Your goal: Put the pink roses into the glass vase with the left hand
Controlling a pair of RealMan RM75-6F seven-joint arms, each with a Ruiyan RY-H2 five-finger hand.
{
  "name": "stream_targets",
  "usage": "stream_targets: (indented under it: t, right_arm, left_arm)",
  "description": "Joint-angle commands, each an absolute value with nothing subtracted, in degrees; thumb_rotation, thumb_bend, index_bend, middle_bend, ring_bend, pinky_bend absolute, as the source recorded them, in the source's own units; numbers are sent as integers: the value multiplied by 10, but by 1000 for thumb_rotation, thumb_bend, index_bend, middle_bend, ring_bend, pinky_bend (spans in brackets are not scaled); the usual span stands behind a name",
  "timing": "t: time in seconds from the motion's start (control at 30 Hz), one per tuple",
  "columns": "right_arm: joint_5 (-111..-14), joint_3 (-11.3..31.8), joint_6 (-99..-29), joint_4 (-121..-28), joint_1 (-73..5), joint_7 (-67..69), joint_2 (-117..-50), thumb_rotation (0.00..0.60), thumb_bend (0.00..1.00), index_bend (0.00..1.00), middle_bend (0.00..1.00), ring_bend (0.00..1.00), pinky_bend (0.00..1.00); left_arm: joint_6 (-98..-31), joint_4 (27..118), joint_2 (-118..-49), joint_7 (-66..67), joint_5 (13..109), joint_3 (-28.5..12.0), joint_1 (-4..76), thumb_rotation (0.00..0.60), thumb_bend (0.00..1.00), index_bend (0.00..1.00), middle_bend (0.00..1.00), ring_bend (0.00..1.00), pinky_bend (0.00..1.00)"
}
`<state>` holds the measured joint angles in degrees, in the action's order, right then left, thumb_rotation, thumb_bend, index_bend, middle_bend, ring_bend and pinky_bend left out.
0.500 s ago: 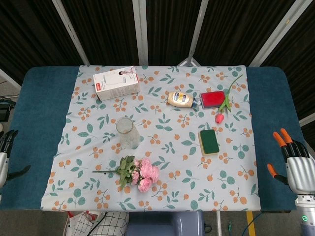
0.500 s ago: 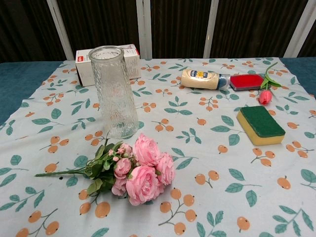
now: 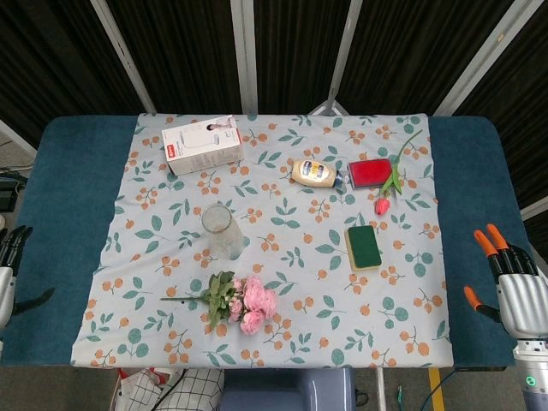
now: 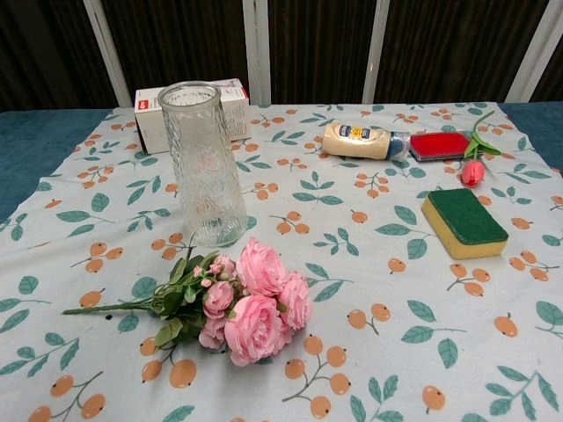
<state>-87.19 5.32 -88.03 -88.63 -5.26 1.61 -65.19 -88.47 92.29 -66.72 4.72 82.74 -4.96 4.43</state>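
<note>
A bunch of pink roses (image 3: 250, 304) (image 4: 255, 303) lies on the floral cloth near the table's front edge, its green stem pointing left. Just behind it the glass vase (image 3: 220, 230) (image 4: 203, 163) stands upright with nothing in it. My left hand (image 3: 8, 274) hangs off the table's left edge, far from the roses, fingers apart and holding nothing. My right hand (image 3: 512, 287) sits off the right edge, its orange-tipped fingers spread and holding nothing. Neither hand appears in the chest view.
A white box (image 3: 202, 144) lies at the back left. Toward the back right are a mayonnaise bottle (image 3: 316, 172), a red case (image 3: 370, 171) and a red tulip (image 3: 385, 195). A green-and-yellow sponge (image 3: 363, 247) sits right of centre.
</note>
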Motion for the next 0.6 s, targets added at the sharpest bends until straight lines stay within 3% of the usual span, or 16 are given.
stream_targets:
  t: [0.03, 0.2, 0.6]
  right_arm:
    - [-865, 52, -873, -888, -52, 20, -649, 600, 329, 130, 56, 140, 149]
    - [-862, 52, -868, -893, -52, 26, -641, 600, 329, 130, 57, 139, 146]
    - [-856, 52, -861, -896, -51, 38, -633, 600, 328, 131, 57, 139, 146]
  left_arm:
    - [-875, 922, -672, 63, 819, -49, 47, 600, 186, 61, 71, 24, 189]
    - [-849, 950, -674, 48, 846, -31, 59, 600, 153, 59, 71, 24, 188]
    - [-742, 1032, -746, 184, 869, -17, 129, 600, 93, 50, 81, 24, 190]
